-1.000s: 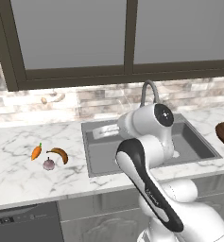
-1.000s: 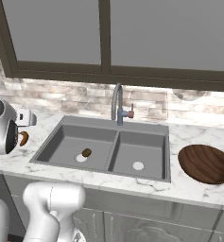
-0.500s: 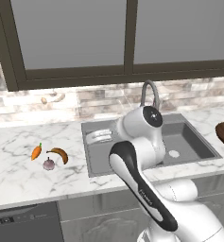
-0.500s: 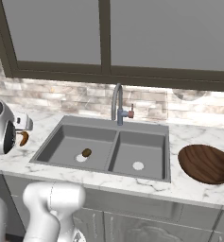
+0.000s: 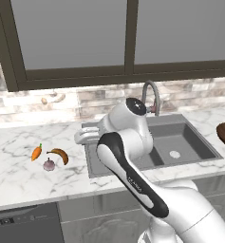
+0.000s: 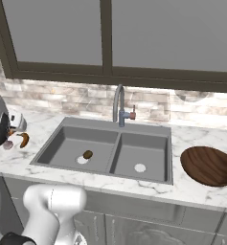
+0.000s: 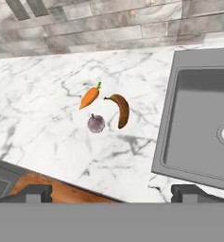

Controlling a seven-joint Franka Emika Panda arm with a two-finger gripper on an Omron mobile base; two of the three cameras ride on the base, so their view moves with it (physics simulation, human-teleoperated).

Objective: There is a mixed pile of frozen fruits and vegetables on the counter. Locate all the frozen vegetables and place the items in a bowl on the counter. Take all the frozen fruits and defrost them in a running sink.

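On the white marble counter (image 5: 19, 182), left of the sink (image 5: 190, 137), lie an orange carrot (image 5: 36, 152), a brownish-yellow banana (image 5: 60, 154) and a pinkish-white bulb (image 5: 49, 164). The hand view shows them close together: carrot (image 7: 90, 98), banana (image 7: 121, 109), bulb (image 7: 96, 123). A brown kiwi (image 6: 87, 154) rests in the sink's left basin beside the drain. My gripper (image 5: 82, 138) hangs open and empty above the counter by the sink's left rim, right of the pile; its fingertips (image 7: 30, 193) stand wide apart. The dark wooden bowl (image 6: 208, 165) sits empty on the counter right of the sink.
A grey gooseneck tap (image 6: 119, 103) rises behind the sink's middle. A tiled wall and a window run along the back. The counter's front edge (image 7: 61, 182) lies just below the pile in the hand view, with a dark appliance (image 5: 23, 228) under it.
The arm has swung left, carrying the open gripper from over the left basin to the sink's left rim, nearer the pile. The food items and the bowl have not moved.
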